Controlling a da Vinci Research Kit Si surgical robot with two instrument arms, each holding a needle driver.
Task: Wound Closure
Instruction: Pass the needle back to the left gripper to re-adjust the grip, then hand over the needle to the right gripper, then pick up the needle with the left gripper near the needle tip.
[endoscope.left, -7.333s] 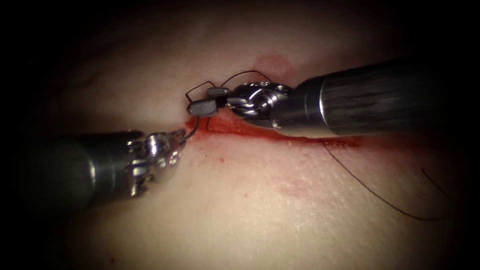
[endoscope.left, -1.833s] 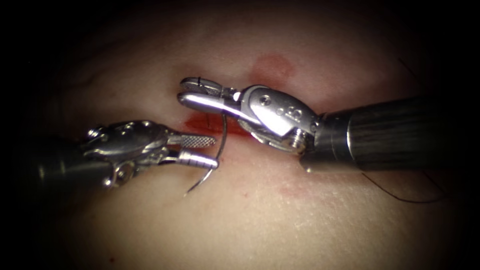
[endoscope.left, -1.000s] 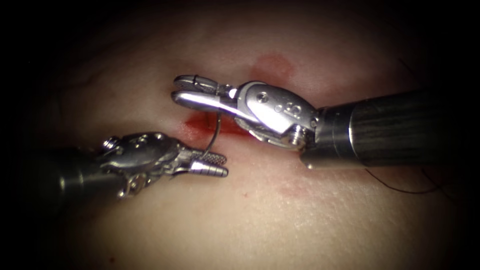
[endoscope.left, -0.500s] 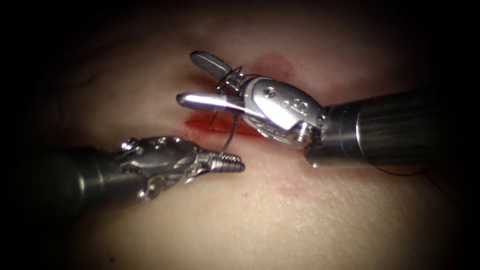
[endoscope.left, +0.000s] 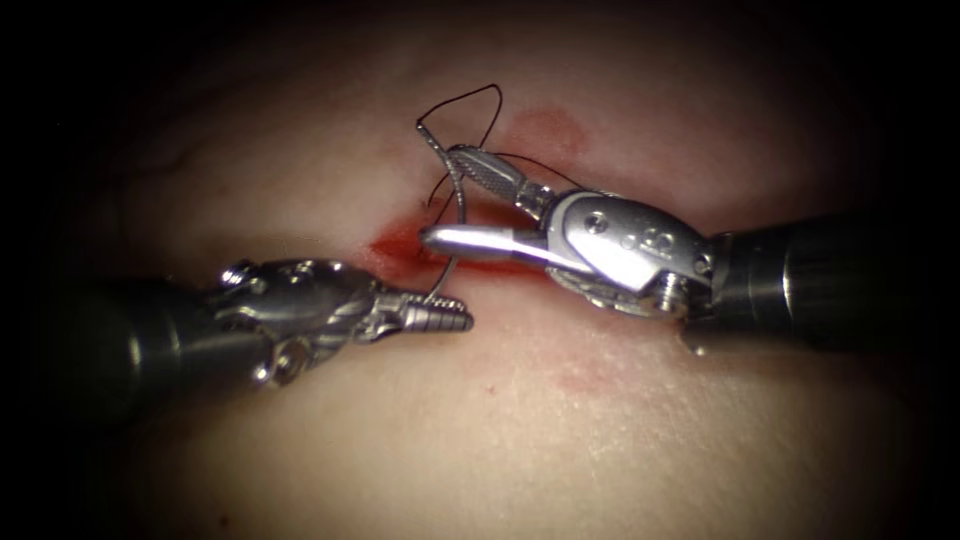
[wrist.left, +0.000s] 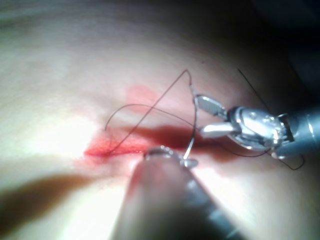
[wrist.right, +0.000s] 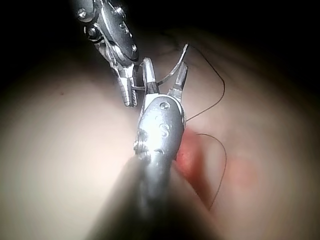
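L needle driver (endoscope.left: 440, 312) jaws clamped on curved needle (endoscope.left: 458, 215) near its lower end, just below the cut (endoscope.left: 440, 250); needle stands clear of tissue (endoscope.left: 600, 440), arcing up between the R needle driver (endoscope.left: 440, 195) jaws, which are spread apart w/ nothing held. Vs. 0.5 s ago, R tool has backed off to the right and suture thread (endoscope.left: 470, 105) now loops free at needle's upper end. Cut shows open, red fluid (endoscope.left: 395, 245) at its left end, no knot or finished stitch visible; closure judged early, most work outstanding.

A round pink blotch (endoscope.left: 545, 130) towards the top, a fainter pink smudge (endoscope.left: 590, 380) lower down
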